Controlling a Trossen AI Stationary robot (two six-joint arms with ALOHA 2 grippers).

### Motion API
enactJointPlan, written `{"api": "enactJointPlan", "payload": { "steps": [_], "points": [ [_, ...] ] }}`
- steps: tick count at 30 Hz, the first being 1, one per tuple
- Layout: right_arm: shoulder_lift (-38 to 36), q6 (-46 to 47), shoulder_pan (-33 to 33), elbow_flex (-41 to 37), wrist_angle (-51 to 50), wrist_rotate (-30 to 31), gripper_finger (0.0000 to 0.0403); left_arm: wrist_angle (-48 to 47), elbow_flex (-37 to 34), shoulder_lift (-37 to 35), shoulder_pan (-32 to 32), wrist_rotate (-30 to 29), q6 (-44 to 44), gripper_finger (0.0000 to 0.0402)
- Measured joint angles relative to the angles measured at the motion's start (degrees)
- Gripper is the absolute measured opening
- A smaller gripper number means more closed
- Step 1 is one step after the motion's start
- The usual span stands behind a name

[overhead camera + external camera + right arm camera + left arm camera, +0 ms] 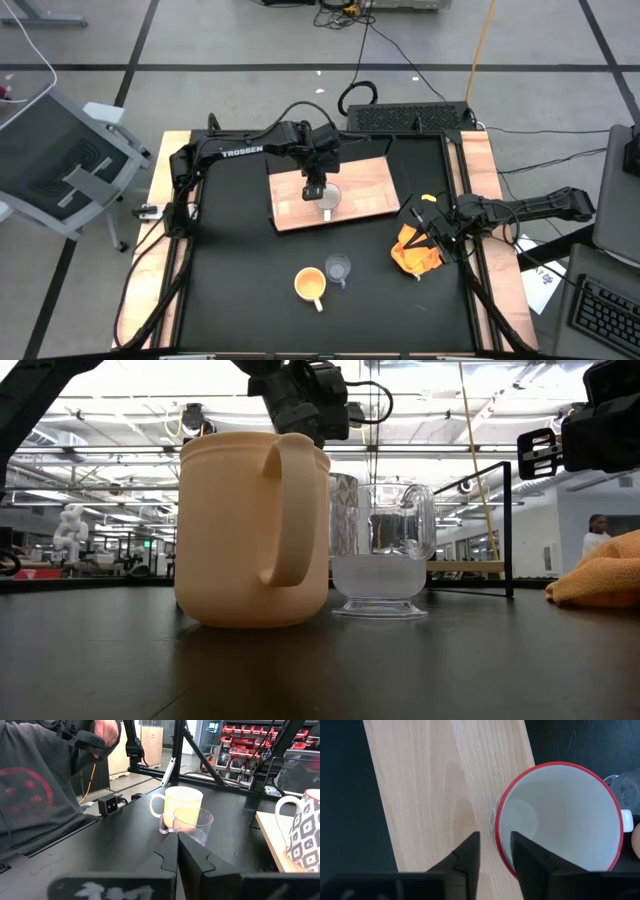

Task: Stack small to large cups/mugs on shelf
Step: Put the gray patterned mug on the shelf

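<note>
The white mug (329,200), with a red rim and a patterned wall (305,835), stands upright on the light wooden shelf (370,180). My left gripper (495,835) hangs over it, pointing steeply down and open. One finger is outside the mug's wall and one inside, each with a narrow gap to the rim. The yellow-orange mug (310,285) and the clear glass cup (338,268) stand side by side on the black tabletop near the front. My right gripper (177,845) waits shut and level at the table's right side.
An orange cloth (415,252) lies crumpled on the tabletop just in front of my right gripper. A black frame (450,150) borders the table's far and right sides. A person in a grey top (40,785) stands beyond the table's near edge.
</note>
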Motion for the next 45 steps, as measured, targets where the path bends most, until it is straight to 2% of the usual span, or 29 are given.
{"api": "enactJointPlan", "payload": {
  "steps": [11, 28, 45],
  "points": [
    [0.00, 0.01, -0.01, 0.00, 0.00, 0.00, 0.0000, -0.12, 0.00, -0.09, -0.04, 0.07, -0.09, 0.0011],
    [0.00, 0.29, -0.02, 0.00, 0.00, 0.00, 0.0000, -0.07, 0.04, -0.09, 0.11, -1.75, -7.30, 0.0007],
    [0.00, 0.46, 0.00, 0.00, -0.02, -0.02, 0.0000, -2.59, -0.07, -2.23, 0.07, -7.17, -8.38, 0.0007]
  ]
}}
